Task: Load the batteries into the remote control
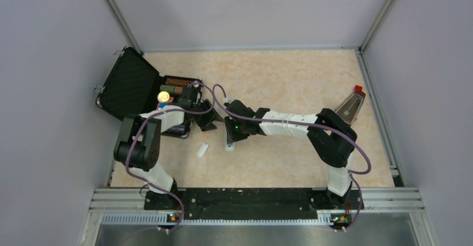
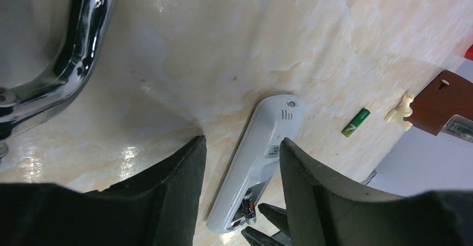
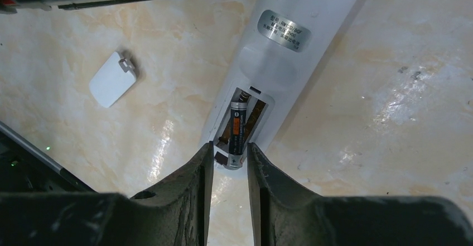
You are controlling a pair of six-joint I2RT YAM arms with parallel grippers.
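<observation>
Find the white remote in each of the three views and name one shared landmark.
Top external: remote just below centre.
Left wrist: remote at lower centre, slanting up-right.
Right wrist: remote at upper centre, back face up.
Landmark: dark battery seated in it, seen in both wrist views.

Plus sign on dark battery (image 3: 237, 131), silver label (image 3: 283, 30) on remote control (image 3: 262, 73) — unreadable

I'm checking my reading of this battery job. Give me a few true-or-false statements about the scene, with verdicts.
1. The remote lies buttons up. False: its plain back faces up.
2. The green battery lies loose on the table. True.
3. The cover is clipped onto the remote. False: it lies on the table beside it.
4. A dark battery sits in the remote's open back. True.
</observation>
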